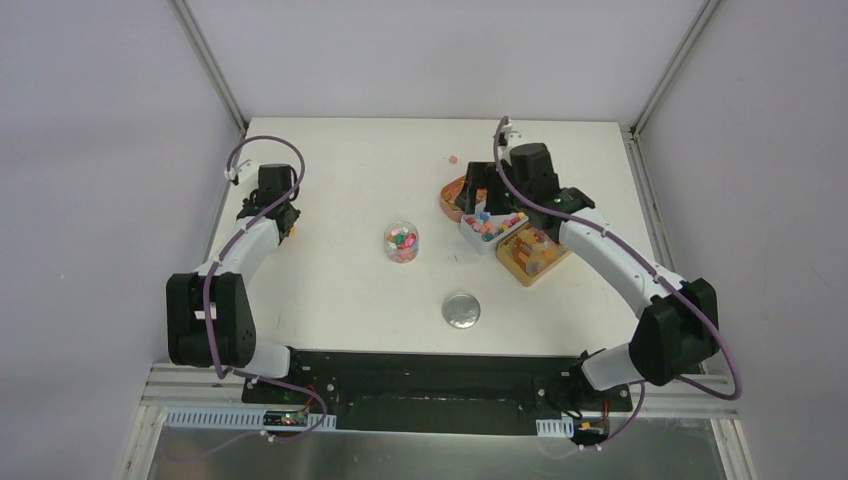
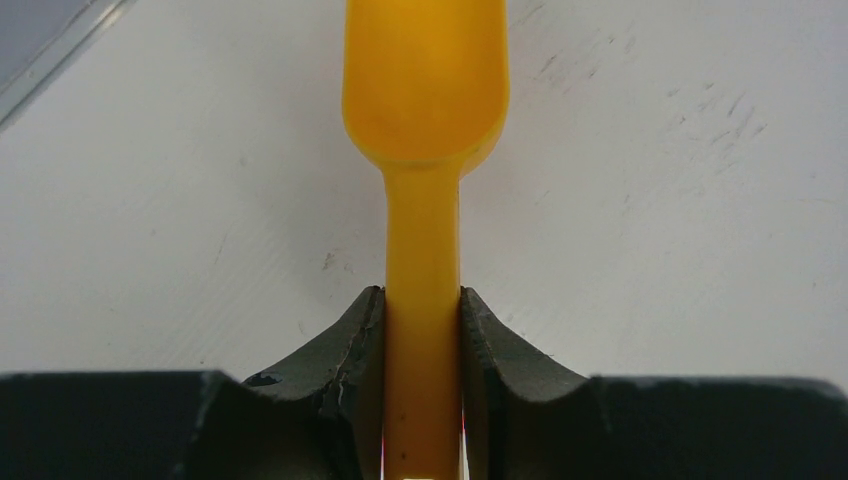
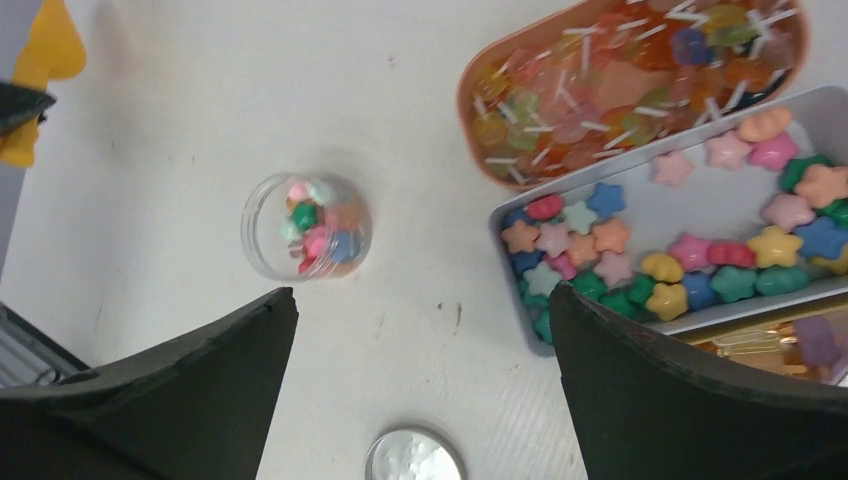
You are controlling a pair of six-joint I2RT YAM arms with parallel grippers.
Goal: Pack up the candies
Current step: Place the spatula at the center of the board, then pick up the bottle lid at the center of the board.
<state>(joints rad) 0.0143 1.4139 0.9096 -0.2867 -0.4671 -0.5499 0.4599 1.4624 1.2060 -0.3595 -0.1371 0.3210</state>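
White counter (image 1: pixel 330 290); jar (image 1: pixel 402 243) part filled. Most candies (image 3: pixel 690 250) sit in trays (image 3: pixel 690 205) right of jar. I hold left jaws clamped on scoop (image 2: pixel 425 150) handle, ready to ladle; right jaws wide apart over trays.

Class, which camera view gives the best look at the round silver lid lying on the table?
Top external: the round silver lid lies whole and unobstructed on the white table. The right wrist view cuts it off at the bottom edge. The left wrist view does not show it.
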